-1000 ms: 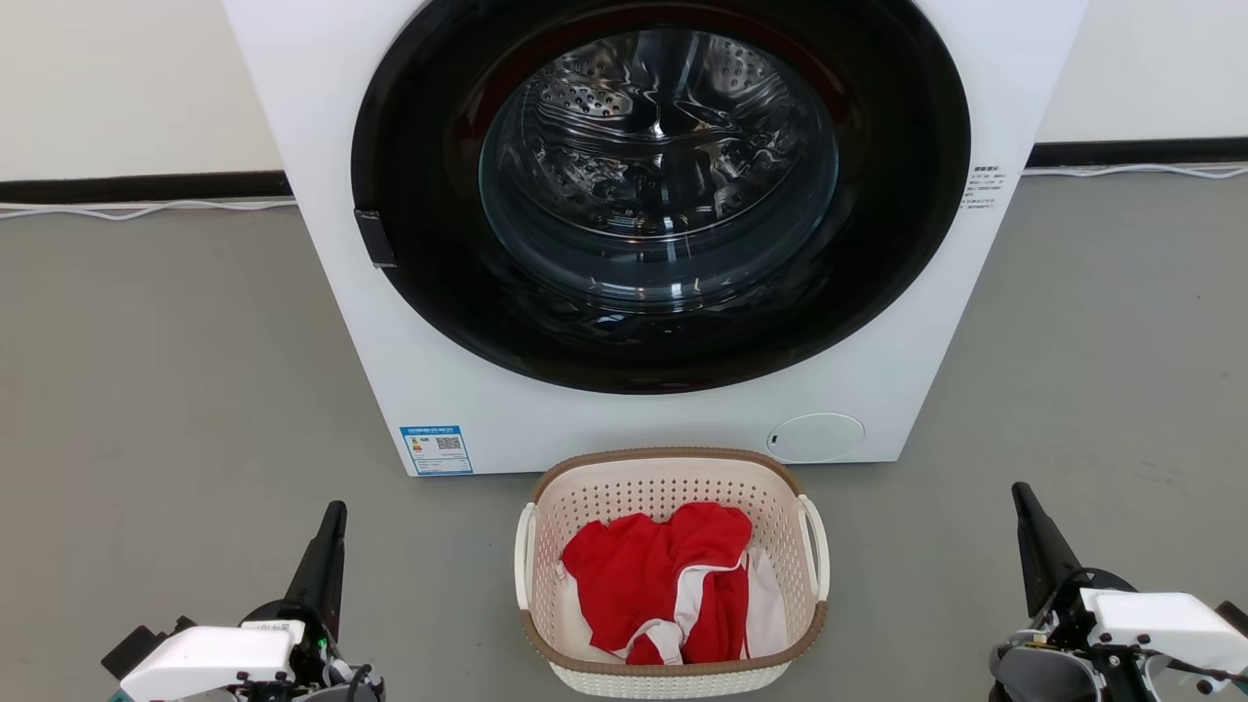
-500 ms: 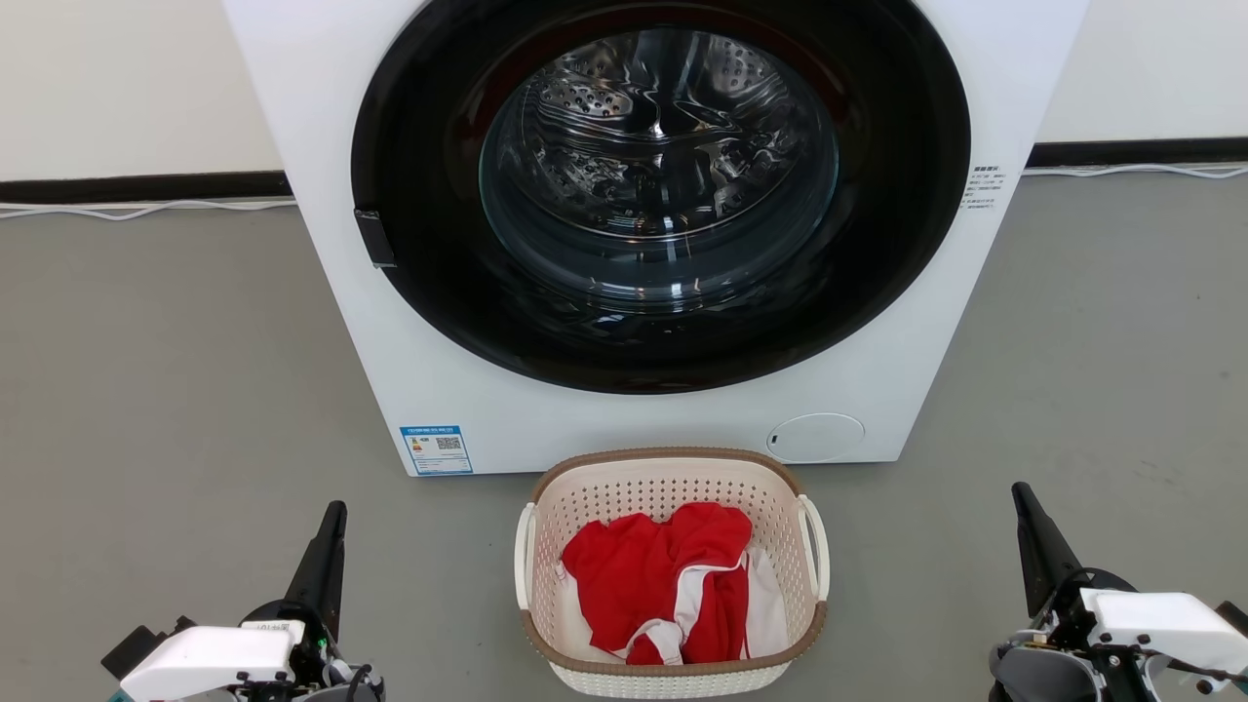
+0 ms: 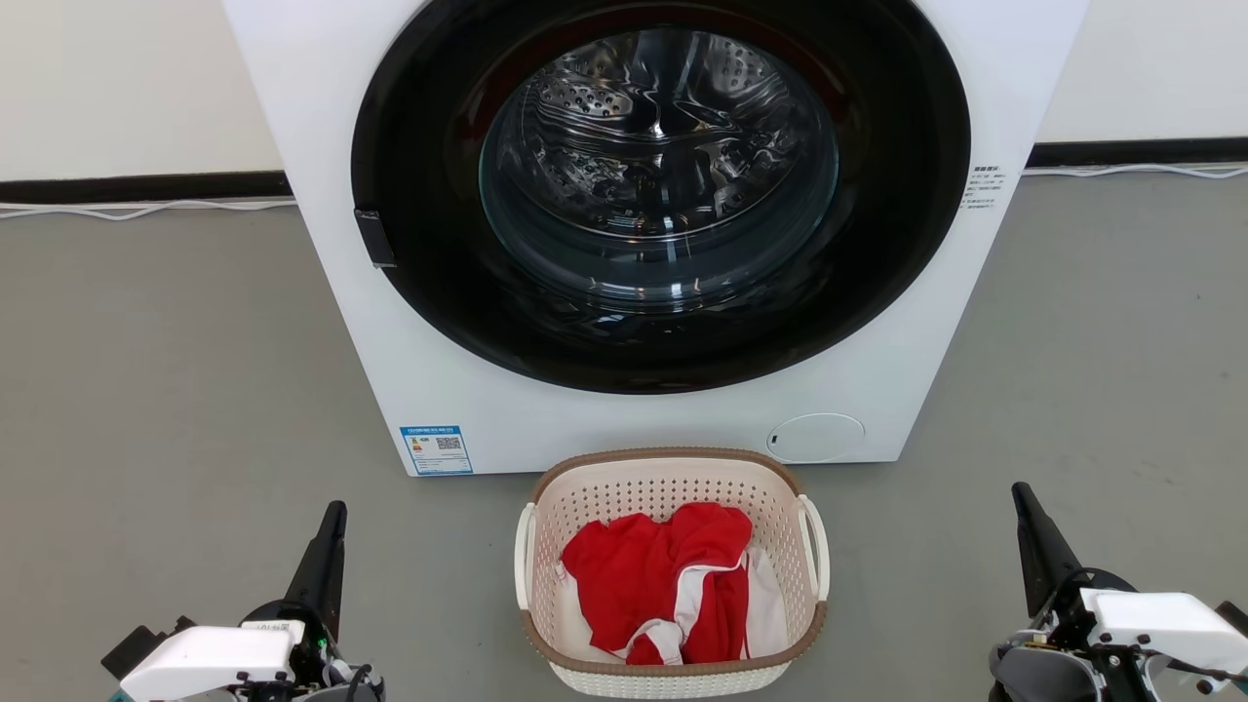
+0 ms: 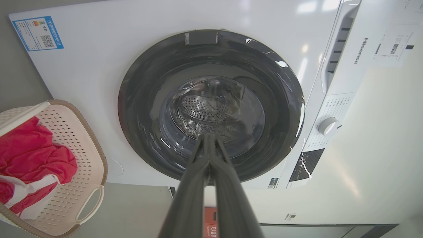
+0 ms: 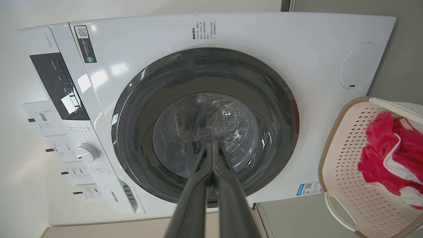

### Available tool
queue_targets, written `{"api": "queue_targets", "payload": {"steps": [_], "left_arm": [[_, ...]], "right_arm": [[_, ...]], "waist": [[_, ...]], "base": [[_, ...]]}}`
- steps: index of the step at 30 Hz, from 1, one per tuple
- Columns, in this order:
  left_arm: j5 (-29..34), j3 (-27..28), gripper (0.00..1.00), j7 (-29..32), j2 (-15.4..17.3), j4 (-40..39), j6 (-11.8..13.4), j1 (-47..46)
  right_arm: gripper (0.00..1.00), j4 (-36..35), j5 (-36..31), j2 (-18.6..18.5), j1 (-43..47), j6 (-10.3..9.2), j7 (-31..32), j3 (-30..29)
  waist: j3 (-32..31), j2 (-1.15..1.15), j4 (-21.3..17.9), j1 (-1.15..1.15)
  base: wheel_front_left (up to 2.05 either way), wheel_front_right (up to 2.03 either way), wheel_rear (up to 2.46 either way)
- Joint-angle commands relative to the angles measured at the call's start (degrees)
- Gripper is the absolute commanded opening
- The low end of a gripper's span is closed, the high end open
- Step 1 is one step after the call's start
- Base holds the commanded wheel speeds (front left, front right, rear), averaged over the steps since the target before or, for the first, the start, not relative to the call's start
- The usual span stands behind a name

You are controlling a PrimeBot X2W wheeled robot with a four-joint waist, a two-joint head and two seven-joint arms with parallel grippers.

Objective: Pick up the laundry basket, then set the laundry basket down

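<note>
The laundry basket (image 3: 671, 478) stands on the grey floor just in front of the washer, cream with a brown rim and white side handles, holding red and white clothes. It also appears as the laundry basket (image 4: 82, 138) at the left of the left wrist view and the laundry basket (image 5: 343, 158) at the right of the right wrist view. My left gripper (image 3: 334, 512) is shut and empty, well left of the basket. My right gripper (image 3: 1021, 492) is shut and empty, well right of it. In the wrist views the left gripper (image 4: 208, 136) and right gripper (image 5: 211, 143) point at the washer door with fingers pressed together.
A white front-loading washer (image 3: 858, 322) with a closed dark round door (image 3: 658, 185) stands right behind the basket. Grey floor stretches on both sides. White cables (image 3: 146, 208) run along the wall base.
</note>
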Motion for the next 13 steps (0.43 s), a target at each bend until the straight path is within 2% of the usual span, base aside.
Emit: {"api": "queue_targets", "payload": {"steps": [1,13], "left_arm": [[-0.3,1.8,0.0,0.4,0.8,-1.6,-0.4,-3.2],[-0.3,1.8,0.0,0.4,0.8,-1.6,-0.4,-3.2]], "right_arm": [[0.0,-1.7,0.4,-0.2,-2.3,0.42,0.4,1.0],[0.0,-1.7,0.4,-0.2,-2.3,0.42,0.4,1.0]], "waist": [[0.0,0.0,0.0,0.0],[0.0,0.0,0.0,0.0]], "base": [[0.0,0.0,0.0],[0.0,0.0,0.0]]}}
